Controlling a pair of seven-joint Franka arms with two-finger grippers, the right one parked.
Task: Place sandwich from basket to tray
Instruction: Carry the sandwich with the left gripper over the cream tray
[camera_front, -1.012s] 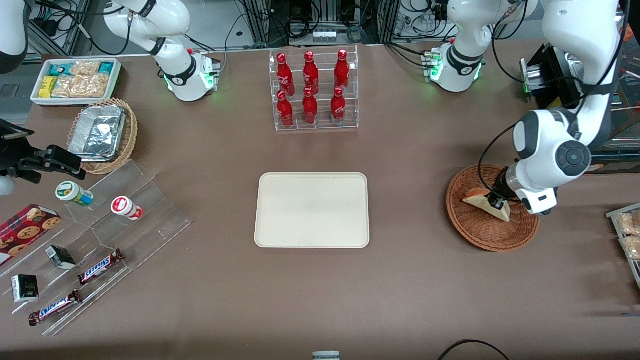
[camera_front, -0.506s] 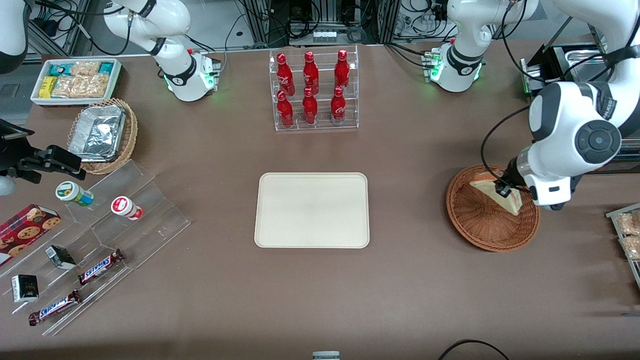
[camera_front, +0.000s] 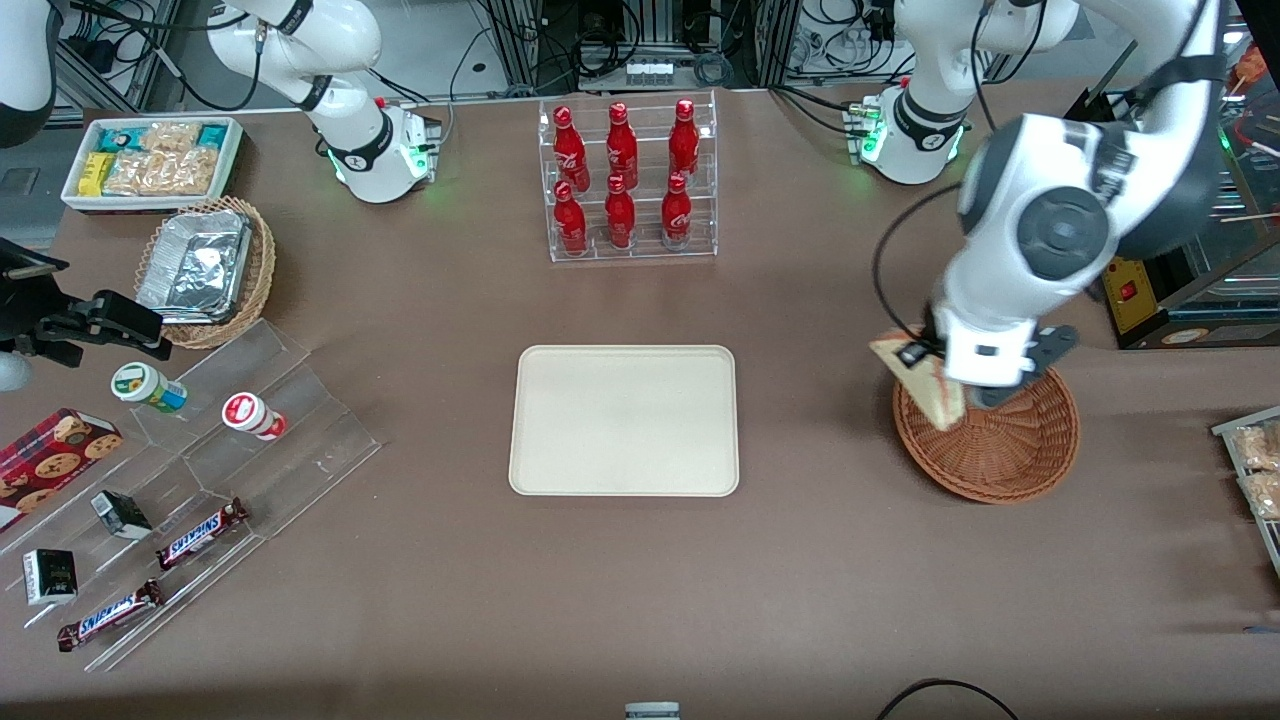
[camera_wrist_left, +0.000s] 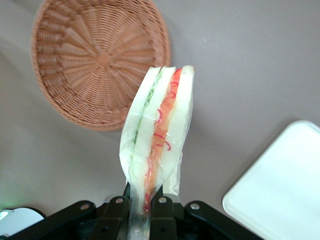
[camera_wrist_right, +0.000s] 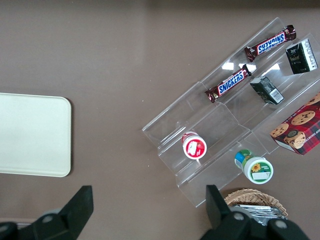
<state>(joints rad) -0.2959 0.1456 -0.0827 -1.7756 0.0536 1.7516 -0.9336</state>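
Fingers (camera_wrist_left: 116, 206) of left gripper (camera_wrist_left: 140, 202) clamp sandwich (camera_wrist_left: 157, 132), raised above basket (camera_front: 1000, 450) rim, w/ tray (camera_front: 624, 420) apart.

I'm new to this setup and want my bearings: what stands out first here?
The gripper is shut on a wrapped sandwich, held in the air above the rim of the wicker basket. The bare cream tray lies mid-table. Farther from the camera stands a clear rack of red bottles.

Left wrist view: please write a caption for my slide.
Gripper holds the wrapped sandwich above the empty basket.
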